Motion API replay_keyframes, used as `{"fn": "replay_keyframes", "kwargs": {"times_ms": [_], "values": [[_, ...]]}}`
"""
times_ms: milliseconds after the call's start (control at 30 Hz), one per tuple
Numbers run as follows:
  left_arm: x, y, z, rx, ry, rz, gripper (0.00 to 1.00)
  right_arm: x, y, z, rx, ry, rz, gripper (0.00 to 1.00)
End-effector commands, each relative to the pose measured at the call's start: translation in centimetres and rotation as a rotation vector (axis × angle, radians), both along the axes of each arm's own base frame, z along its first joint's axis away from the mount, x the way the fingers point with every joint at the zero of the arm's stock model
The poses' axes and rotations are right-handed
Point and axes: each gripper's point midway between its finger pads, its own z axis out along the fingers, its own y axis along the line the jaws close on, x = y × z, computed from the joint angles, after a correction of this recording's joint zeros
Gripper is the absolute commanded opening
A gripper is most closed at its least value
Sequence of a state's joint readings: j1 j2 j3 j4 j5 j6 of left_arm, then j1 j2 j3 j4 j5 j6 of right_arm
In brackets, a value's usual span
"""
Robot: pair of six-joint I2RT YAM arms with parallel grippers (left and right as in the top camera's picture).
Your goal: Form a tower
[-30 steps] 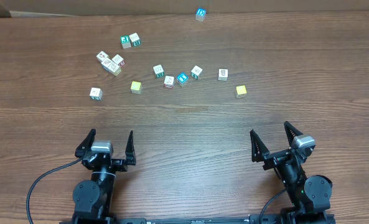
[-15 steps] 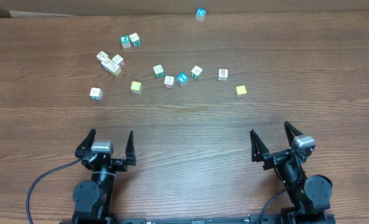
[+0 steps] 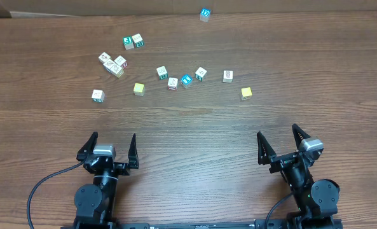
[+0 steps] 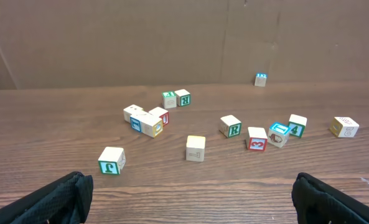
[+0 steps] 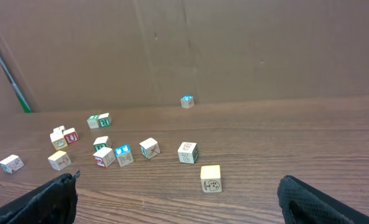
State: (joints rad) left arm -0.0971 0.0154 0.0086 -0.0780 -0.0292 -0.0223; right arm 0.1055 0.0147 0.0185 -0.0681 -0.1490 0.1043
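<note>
I'm looking at a dark wood-grain table (image 3: 188, 127) with a plain brown panel (image 4: 172, 43) standing along its far edge. The picture cubes (image 3: 172, 83) lie loose across the far half, most of them apart. A few touch in a clump (image 3: 114, 64) at the far left, and one blue-topped cube (image 3: 205, 14) sits alone beside the panel. My left gripper (image 3: 113, 138) and right gripper (image 3: 277, 133) sit at the near edge, jaws apart, holding nothing.

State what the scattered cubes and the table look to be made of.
Cubes: likely wood, pale matte faces with printed coloured letters and borders.
Table: wood or wood-look laminate, dark brown, long grain lines, faint sheen; which, I cannot tell.
</note>
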Motion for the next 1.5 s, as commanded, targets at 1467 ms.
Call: {"fn": "replay_keyframes", "kwargs": {"times_ms": [1467], "values": [[0.0, 0.0, 0.1, 0.014, -0.011, -0.006, 0.99, -0.6, 1.5, 2.1, 0.112, -0.064, 0.092, 1.0]]}}
